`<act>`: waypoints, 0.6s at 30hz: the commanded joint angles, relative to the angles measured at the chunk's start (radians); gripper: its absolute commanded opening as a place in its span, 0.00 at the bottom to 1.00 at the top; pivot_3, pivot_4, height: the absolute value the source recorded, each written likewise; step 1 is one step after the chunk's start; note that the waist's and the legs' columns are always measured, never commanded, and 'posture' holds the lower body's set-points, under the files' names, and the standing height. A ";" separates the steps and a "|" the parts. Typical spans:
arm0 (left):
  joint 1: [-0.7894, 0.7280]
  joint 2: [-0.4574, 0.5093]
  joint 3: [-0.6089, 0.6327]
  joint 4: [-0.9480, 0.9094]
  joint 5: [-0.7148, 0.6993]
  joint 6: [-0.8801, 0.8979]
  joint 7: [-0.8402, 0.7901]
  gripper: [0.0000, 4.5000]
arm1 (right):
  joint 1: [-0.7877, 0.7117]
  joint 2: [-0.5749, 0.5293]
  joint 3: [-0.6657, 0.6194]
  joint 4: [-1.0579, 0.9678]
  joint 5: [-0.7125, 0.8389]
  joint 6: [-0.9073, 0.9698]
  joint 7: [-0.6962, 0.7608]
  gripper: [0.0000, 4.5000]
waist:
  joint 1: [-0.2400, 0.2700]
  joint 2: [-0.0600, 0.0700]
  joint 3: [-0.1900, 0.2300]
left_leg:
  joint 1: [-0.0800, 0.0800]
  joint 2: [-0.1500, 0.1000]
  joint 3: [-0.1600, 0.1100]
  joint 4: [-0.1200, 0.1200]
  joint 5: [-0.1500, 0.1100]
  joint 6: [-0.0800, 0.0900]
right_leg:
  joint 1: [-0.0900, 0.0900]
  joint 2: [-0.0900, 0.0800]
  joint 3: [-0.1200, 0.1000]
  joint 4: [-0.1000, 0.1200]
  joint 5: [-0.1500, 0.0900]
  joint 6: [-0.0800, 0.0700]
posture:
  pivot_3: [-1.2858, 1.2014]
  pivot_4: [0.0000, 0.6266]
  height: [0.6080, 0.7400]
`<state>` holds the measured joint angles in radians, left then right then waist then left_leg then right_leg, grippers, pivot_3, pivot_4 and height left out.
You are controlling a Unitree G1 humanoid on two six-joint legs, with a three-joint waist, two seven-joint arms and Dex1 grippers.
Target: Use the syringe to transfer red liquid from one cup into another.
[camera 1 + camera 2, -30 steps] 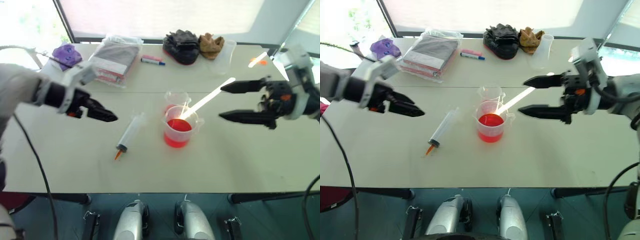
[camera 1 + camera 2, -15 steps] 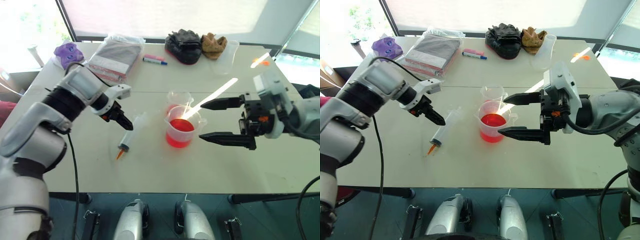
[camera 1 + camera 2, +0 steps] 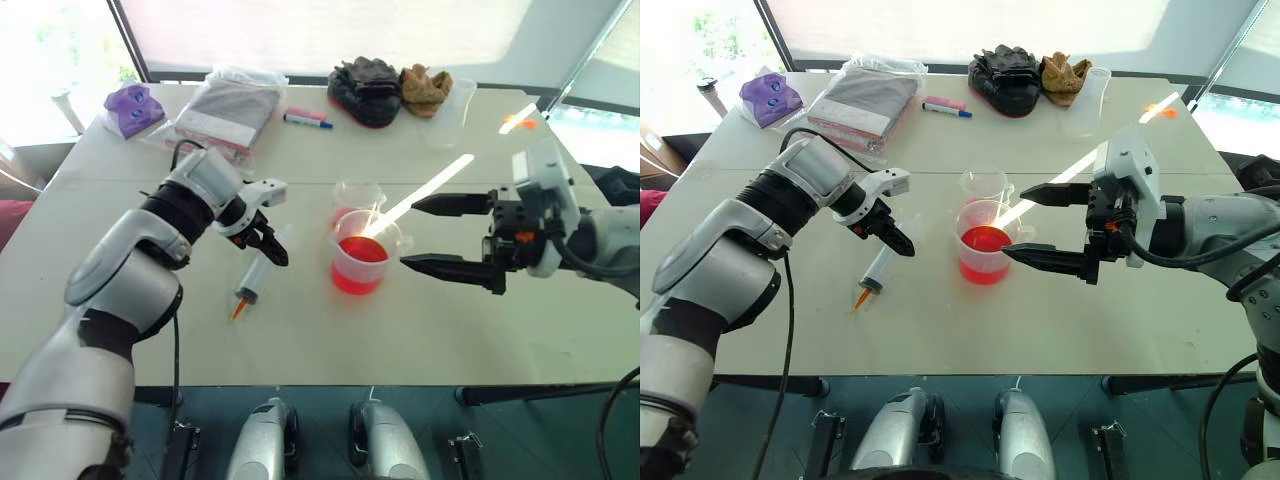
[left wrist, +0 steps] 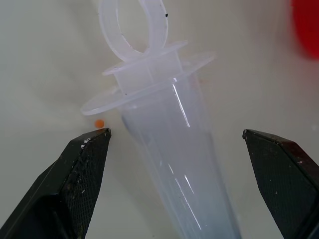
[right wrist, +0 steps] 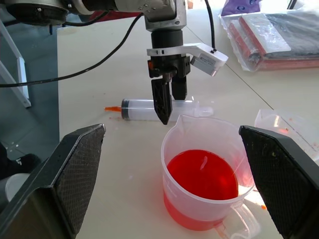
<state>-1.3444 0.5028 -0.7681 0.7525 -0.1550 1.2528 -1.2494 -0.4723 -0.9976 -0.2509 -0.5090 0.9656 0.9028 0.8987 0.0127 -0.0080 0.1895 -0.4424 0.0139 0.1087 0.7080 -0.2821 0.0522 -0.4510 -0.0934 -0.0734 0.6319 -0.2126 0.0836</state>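
Note:
The syringe (image 3: 258,276) lies flat on the white table, its orange tip (image 3: 236,310) toward the front edge. My left gripper (image 3: 273,246) points down over its plunger end. In the left wrist view the open fingers (image 4: 84,164) stand on either side of the clear barrel (image 4: 172,154) without touching it. The spouted beaker (image 3: 364,262) holds the red liquid (image 3: 360,251) at mid-table, with the smaller clear cup (image 3: 355,196) just behind it. My right gripper (image 3: 409,234) hovers open just right of the beaker, pointing at it.
Along the far edge lie a purple object (image 3: 132,105), a plastic bag of packets (image 3: 228,108), a red-and-blue marker (image 3: 305,120), dark and brown cloths (image 3: 385,88) and a tall clear tumbler (image 3: 450,105). The table's front edge (image 3: 330,383) runs close below the syringe.
My left arm swung in from the left and came down over the syringe's plunger end. The right gripper stays open beside the beaker. The camera view has not shifted.

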 commanded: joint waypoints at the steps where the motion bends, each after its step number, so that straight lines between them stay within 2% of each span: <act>1: 0.055 -0.015 -0.005 -0.016 0.018 0.043 0.018 0.99 | 0.001 0.005 -0.033 -0.014 0.002 -0.029 -0.008 1.00 | 0.001 0.000 0.000 | 0.000 0.000 0.000 0.000 0.000 0.000 | 0.001 0.000 0.000 0.000 0.000 0.000 | 0.52 0.24 1.00; 2: 0.073 -0.009 -0.009 -0.041 0.018 0.054 0.019 0.87 | 0.003 0.004 -0.034 -0.011 0.000 -0.032 -0.010 1.00 | 0.000 0.001 0.000 | 0.000 0.000 -0.001 0.001 0.000 0.000 | 0.001 0.000 0.000 0.000 0.000 0.000 | 0.52 0.24 1.00; 10: 0.150 0.021 0.021 -0.148 0.020 0.111 0.059 0.42 | 0.019 -0.007 -0.048 0.000 -0.001 -0.051 -0.010 1.00 | -0.001 0.008 -0.008 | 0.002 0.000 -0.001 0.002 -0.001 0.002 | 0.004 -0.003 0.000 0.000 -0.001 -0.002 | 0.52 0.24 1.00; 12: 0.152 0.021 0.034 -0.152 0.019 0.118 0.068 0.38 | 0.020 -0.008 -0.047 0.005 -0.003 -0.055 -0.009 1.00 | -0.001 0.008 -0.008 | 0.004 0.000 -0.001 0.002 -0.001 0.002 | 0.005 -0.003 0.000 0.000 -0.001 -0.002 | 0.52 0.24 1.00; 18: 0.132 0.038 0.092 -0.150 0.010 0.119 0.082 0.35 | 0.022 0.000 -0.035 0.013 -0.011 -0.059 -0.014 1.00 | -0.002 0.008 -0.008 | 0.006 0.000 -0.001 0.002 -0.001 0.002 | 0.007 -0.003 0.000 0.000 -0.002 -0.003 | 0.52 0.24 1.00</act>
<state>-1.2305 0.5293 -0.6693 0.5871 -0.1480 1.3638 -1.1842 -0.4486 -0.9985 -0.2585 -0.4906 0.9551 0.8652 0.8876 0.0106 0.0003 0.1811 -0.4364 0.0140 0.1080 0.7104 -0.2834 0.0542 -0.4440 -0.0963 -0.0735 0.6318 -0.2145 0.0803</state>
